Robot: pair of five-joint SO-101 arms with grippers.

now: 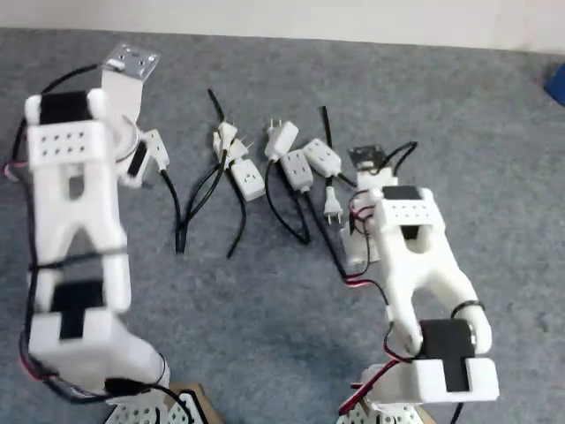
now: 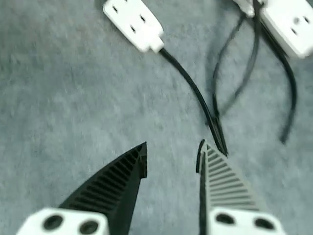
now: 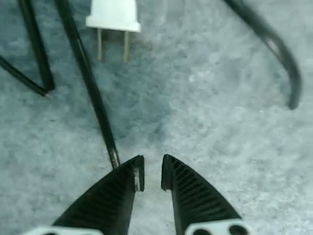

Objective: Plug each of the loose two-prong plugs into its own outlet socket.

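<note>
Left gripper (image 2: 172, 147): I see fingers spread, empty, well apart from plug (image 3: 113, 14)
Right gripper (image 3: 152, 164): barely parted, empty, near plug

Robotics lab or maker's test bench, by the look of it. Table (image 1: 494, 159) covered edge to edge in grey felt-like matting. Left arm (image 1: 75, 203) and right arm (image 1: 415, 256) built of white printed plastic shells with black servo blocks. Thin red and black wiring (image 1: 357, 221) runs bare along the joints. Perforated white base plates at the near edge, one beside a wooden board (image 1: 190, 402). Outlet sockets (image 1: 247, 181) and plugs (image 1: 281, 137) lie loose on short black cords whose ends stop cut on the mat. Pale wall strip (image 1: 353, 16) behind; blue corner (image 1: 558, 84) at the far right edge
</note>
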